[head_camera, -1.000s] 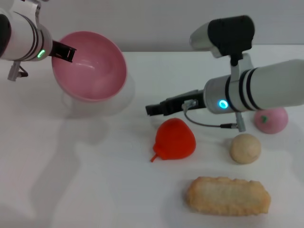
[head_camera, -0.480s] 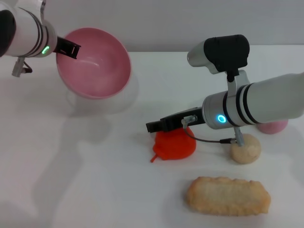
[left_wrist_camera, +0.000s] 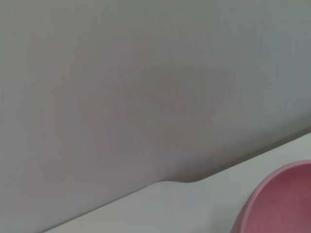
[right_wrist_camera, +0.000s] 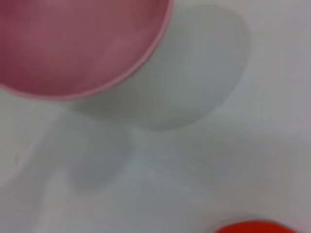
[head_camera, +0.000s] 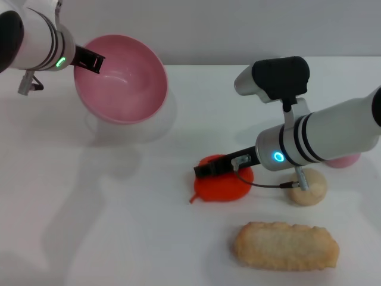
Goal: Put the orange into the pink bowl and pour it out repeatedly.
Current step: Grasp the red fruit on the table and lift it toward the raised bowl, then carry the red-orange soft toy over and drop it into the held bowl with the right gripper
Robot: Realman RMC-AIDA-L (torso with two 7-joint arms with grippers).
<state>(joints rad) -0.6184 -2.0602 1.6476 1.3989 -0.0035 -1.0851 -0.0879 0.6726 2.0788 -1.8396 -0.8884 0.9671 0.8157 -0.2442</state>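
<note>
Right gripper (head_camera: 205, 169) lower than half a second ago, now down on the far side of the orange (head_camera: 223, 185), black fingertip overlapping the fruit's top edge; a second ago well above and behind it. Finger spread: cannot tell, only one dark finger visible against the fruit. Orange in the same spot on the white table (head_camera: 119, 238), pointed tip toward the robot's left, near the middle, well apart from the bowl.

Left gripper (head_camera: 90, 59) clamped on the rim of the pink bowl (head_camera: 122, 80), bowl held off the table, tilted with its opening toward the camera (shadow on the table beneath it). Shifted slightly right and up versus earlier frames. Bowl interior bare, nothing in it. Edge of bowl (left_wrist_camera: 277, 199) in left wrist view, wall behind; bowl rim (right_wrist_camera: 82, 48) and a sliver of orange (right_wrist_camera: 255, 227) in right wrist view.

Beige ball (head_camera: 309, 186) just beside the right arm, pink ball (head_camera: 342, 159) mostly hidden behind the arm, long biscuit (head_camera: 286, 245) nearest the robot. All unmoved.
</note>
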